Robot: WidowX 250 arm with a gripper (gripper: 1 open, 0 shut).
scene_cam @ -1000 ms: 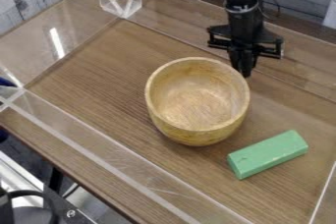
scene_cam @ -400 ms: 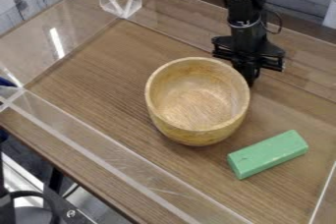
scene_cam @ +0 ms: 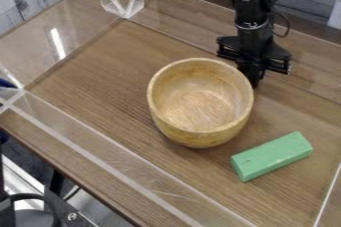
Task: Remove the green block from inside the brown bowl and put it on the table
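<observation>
the block point(scene_cam: 272, 156) already lies flat on the table point(scene_cam: 100, 82), at about 4 o'clock from the bowl point(scene_cam: 200, 101) and clear of its wall; the bowl looks empty. the gripper point(scene_cam: 253, 69) hangs fingers-down just past the bowl's rim at 1 o'clock, pressed together and pinching nothing. the likely risk is the low gripper clipping the rim if it swings across, shoving the bowl into the block. clear acrylic walls point(scene_cam: 80, 136) ring the table; nothing else crowds the block.
</observation>
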